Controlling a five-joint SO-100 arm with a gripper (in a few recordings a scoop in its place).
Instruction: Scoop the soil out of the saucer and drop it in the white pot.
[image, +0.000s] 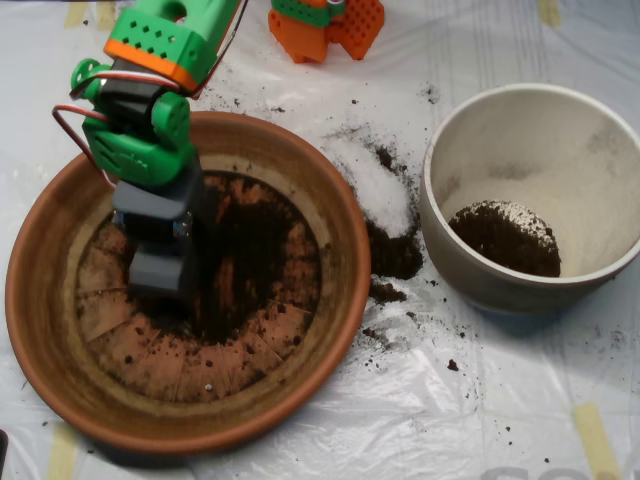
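The terracotta saucer (315, 200) fills the left half of the overhead view. Dark soil (250, 270) lies thinly over the middle of its floor, thickest around the centre. My grey scoop (160, 268) hangs from the green and orange arm and is lowered onto the saucer floor at the left edge of the soil patch. Its jaws point down, away from the camera. The white pot (600, 190) stands to the right, holding a mound of soil (505, 237) dusted with white grains.
Spilled soil (395, 255) and a patch of white powder (378, 185) lie on the plastic sheet between saucer and pot. An orange and green fixture (325, 25) sits at the top edge. Loose crumbs scatter below the pot.
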